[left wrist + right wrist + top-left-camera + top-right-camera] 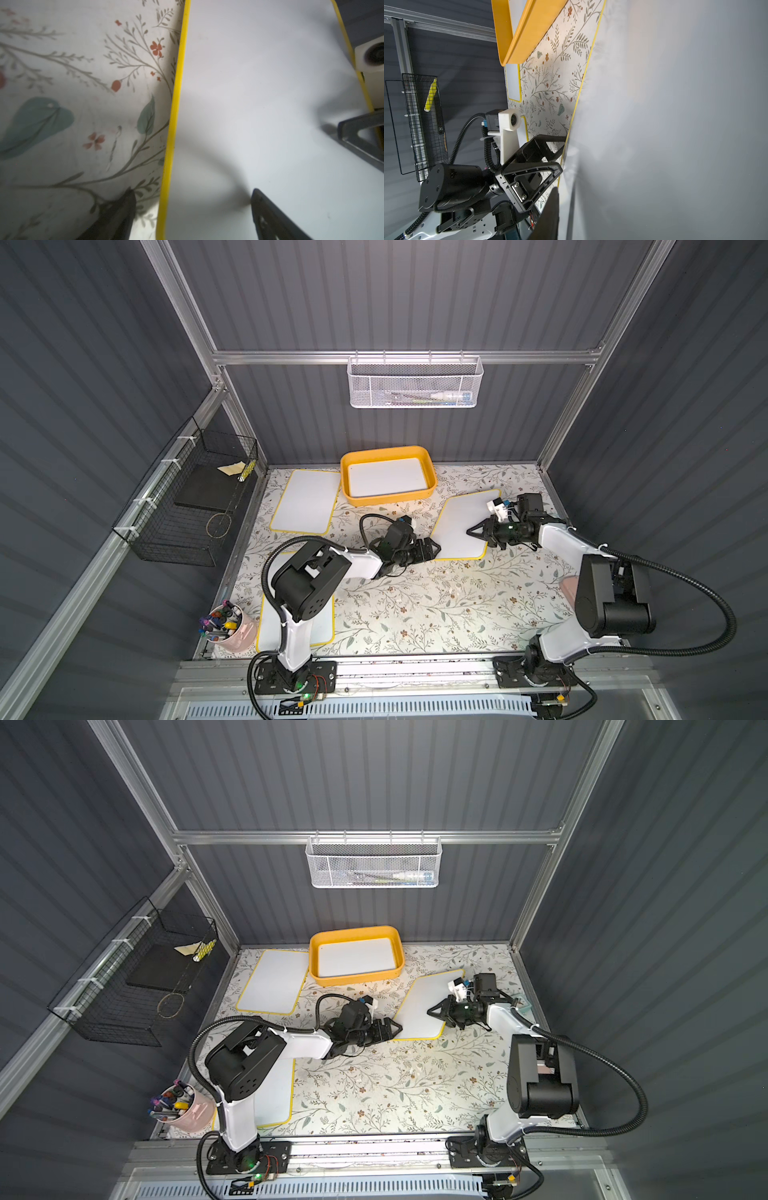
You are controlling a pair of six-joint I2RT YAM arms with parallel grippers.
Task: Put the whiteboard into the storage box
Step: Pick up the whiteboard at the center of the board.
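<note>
A white, yellow-edged whiteboard [457, 522] [424, 1002] lies right of centre, its right edge raised a little off the cloth. My right gripper [471, 531] [432, 1012] is shut on the whiteboard at that edge; the board [675, 124] fills the right wrist view beside one dark finger [551, 207]. My left gripper [436, 548] [191, 207] stands open at the board's near-left corner, its jaws either side of the yellow edge [174, 116]. The yellow-orange storage box [388, 498] [357, 981] [525, 37] sits at the back with another whiteboard [386, 477] lying flat inside.
Two more whiteboards lie on the floral cloth, one left of the box [307, 502] and one under my left arm [322, 626]. A pink cup of markers [228, 628] stands front left. A black wire basket [187, 506] and a white mesh basket [413, 385] hang on the walls.
</note>
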